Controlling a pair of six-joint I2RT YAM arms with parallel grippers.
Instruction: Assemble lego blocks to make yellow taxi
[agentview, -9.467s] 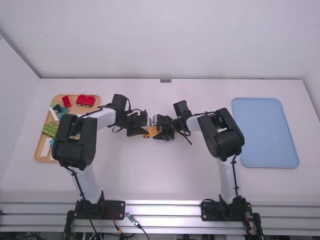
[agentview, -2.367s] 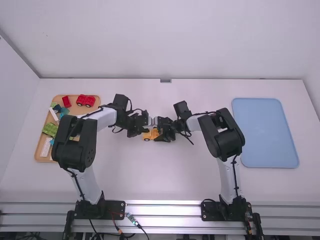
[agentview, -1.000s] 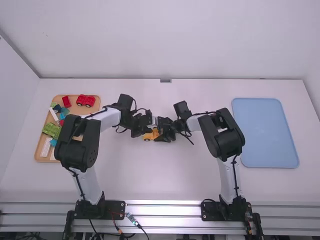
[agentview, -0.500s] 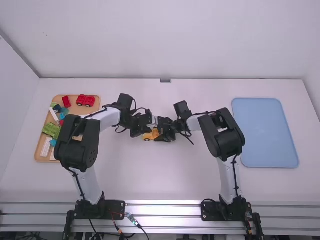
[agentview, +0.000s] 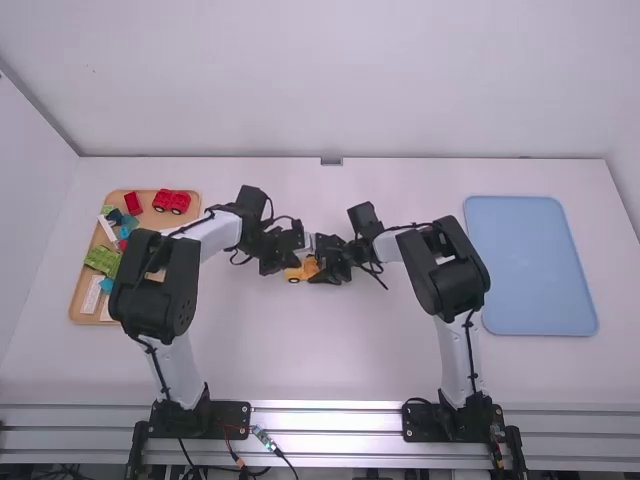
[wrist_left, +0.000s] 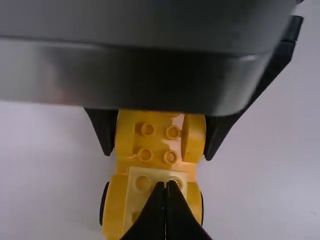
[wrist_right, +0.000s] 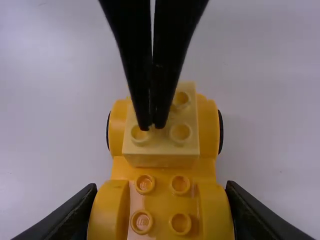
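Taxi build sits mid-table, between the two grippers. Yellow-orange plastic car base with rounded arches (wrist_right: 162, 172), pale-yellow square plastic brick (wrist_right: 160, 161) on its studs at the end away from the right gripper.

Right gripper (wrist_right: 161, 192) is clamped across the base's arches. Left gripper (wrist_left: 166, 186) has its fingertips together, nothing between them, tips down at the pale brick's studs; likely pressing it home.

Handling, my read: light, stiff, hard to break. Smooth curved arches could slip under off-centre push, and black wheels (wrist_right: 220, 131) may let it roll if released. Grip low and square on the base sides; take bricks by flat opposite faces. Press straight down, central. Can't tell if the brick is fully seated.

Four bare studs (wrist_right: 180, 184) lie between the right fingers, so that grip crowds any part going there.

Around: tan wooden tray (agentview: 148, 217) on the left with red toy car base (agentview: 171, 201), red brick (agentview: 132, 203), green block (agentview: 102, 260). Flat light-blue tray (agentview: 530, 265) on the right.
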